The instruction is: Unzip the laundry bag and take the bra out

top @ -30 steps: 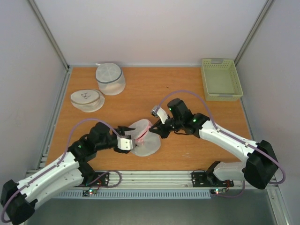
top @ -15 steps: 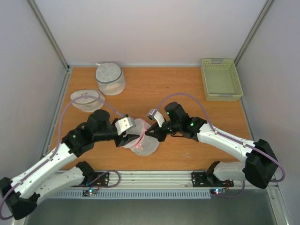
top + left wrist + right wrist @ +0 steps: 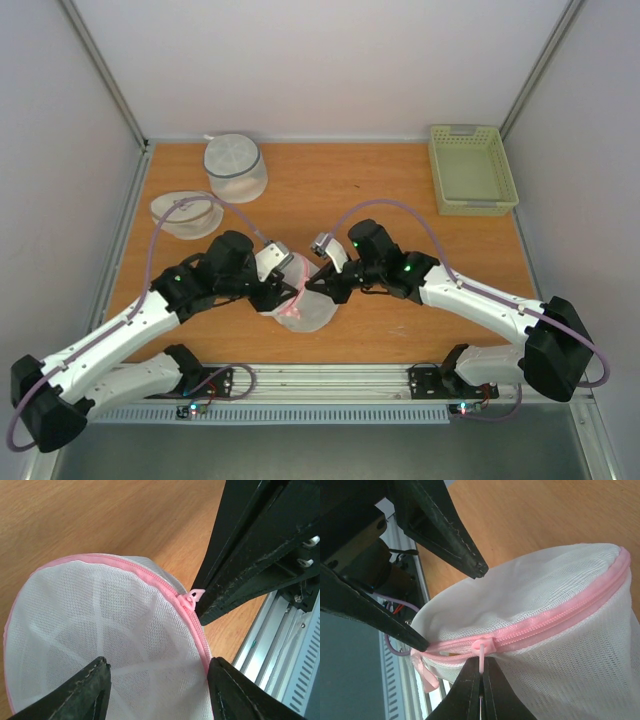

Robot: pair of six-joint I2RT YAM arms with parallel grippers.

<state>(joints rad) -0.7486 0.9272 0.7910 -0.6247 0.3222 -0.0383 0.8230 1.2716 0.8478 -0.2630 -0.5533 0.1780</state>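
Observation:
The laundry bag (image 3: 304, 308), a white mesh drum with a pink zipper band, stands on the table between both arms. My left gripper (image 3: 283, 284) is open over its top. In the left wrist view (image 3: 157, 682) one finger is on the mesh top (image 3: 100, 625) and the other finger is at the pink rim. My right gripper (image 3: 319, 289) is shut on the pink zipper pull (image 3: 483, 656), with its jaws pressed together just below the slider (image 3: 481, 680). A short stretch of zipper behind the slider is parted. The bra is hidden.
A white mesh drum with a grey band (image 3: 236, 168) and a flatter white bag with a dark mark (image 3: 186, 214) sit at the back left. A pale green basket (image 3: 471, 168) is at the back right. A metal rail (image 3: 330, 380) runs along the near edge.
My left gripper turned at the wrist over the bag, and its open jaws now straddle the top. My right gripper kept hold of the zipper pull and shifted slightly left.

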